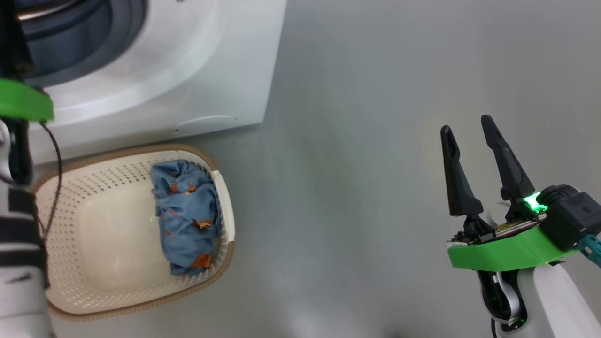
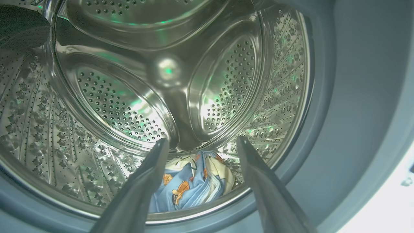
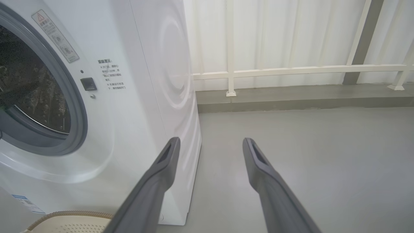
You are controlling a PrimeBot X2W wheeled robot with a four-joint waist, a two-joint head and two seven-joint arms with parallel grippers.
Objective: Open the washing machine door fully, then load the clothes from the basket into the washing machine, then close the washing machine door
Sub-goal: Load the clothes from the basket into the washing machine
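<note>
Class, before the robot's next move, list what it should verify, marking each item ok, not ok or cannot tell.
1. Left pincer open and empty: ok.
2. Light blue bear-print cloth bundle lies inside the perforated steel drum: ok.
3. Cream perforated plastic basket emptied: not ok, a second blue bundle lies in it.
4. Right pincer open and empty: ok.
5. Round washing machine door fully open: cannot tell.

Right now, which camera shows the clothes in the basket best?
The head view: the blue bundle lies whole inside the basket. Right wrist catches the basket's rim; left wrist looks into the drum at another bundle.
</note>
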